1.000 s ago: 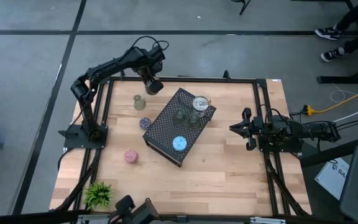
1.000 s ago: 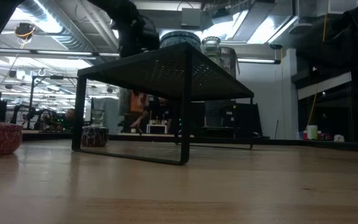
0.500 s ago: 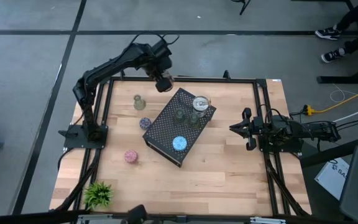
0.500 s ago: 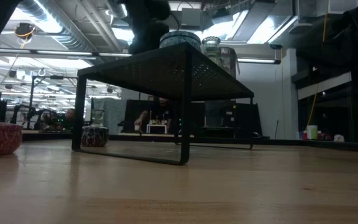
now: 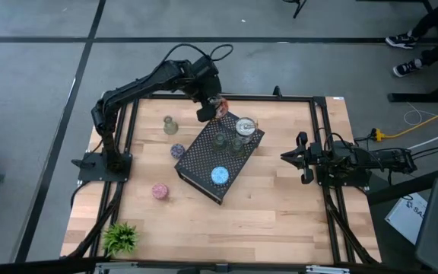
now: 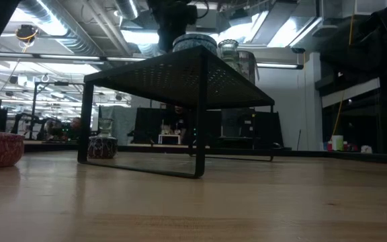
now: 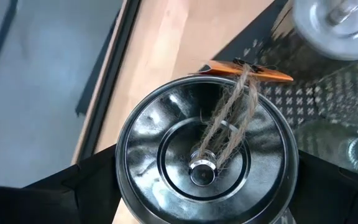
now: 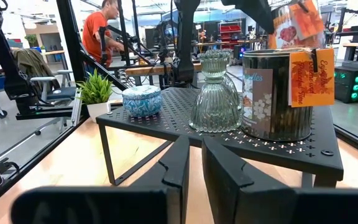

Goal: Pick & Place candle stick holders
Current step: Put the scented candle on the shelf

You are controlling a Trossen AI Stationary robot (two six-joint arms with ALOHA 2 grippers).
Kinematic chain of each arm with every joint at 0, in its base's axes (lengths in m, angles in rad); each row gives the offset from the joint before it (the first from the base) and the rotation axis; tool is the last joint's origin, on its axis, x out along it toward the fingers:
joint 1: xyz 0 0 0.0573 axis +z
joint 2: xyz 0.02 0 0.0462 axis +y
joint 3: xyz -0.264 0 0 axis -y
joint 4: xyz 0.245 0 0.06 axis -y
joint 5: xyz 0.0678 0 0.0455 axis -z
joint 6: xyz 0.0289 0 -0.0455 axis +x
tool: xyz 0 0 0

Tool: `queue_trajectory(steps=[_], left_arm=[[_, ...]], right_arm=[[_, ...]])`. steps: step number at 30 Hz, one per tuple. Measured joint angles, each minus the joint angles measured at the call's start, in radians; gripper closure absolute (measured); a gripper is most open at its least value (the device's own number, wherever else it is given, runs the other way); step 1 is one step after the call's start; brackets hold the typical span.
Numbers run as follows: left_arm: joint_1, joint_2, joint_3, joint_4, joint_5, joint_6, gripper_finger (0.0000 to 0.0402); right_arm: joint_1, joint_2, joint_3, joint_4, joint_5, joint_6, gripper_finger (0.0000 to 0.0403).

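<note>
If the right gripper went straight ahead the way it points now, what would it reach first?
Probably the black perforated shelf, near the olive-green glass holder and tagged metal can. The right gripper is shut; bare table lies between.

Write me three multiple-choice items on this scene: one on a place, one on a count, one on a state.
1. Where is the sparkly blue round holder?
A. on the black perforated metal stand
B. on the floor
C. on the bare table

2. How many holders stand on the wooden table, off the stand?
A. one
B. three
C. five

3. The left gripper is:
A. open and empty
B. gripping a silver metal can with a twine-tied orange tag
C. resting on the table

Answers:
1 A, it sits on the stand's near end.
2 B, an olive-green glass holder, a purple round holder and a pink round holder.
3 B, its fingers flank the can.
</note>
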Motion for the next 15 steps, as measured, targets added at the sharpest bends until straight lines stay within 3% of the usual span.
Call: queue_trajectory(steps=[15], left_arm=[[-0.006, 0.091, -0.001, 0.021, 0.058, 0.053, 0.0045]], right_arm=[[0.0, 0.0, 0.0, 0.0, 0.0, 0.0, 0.0355]])
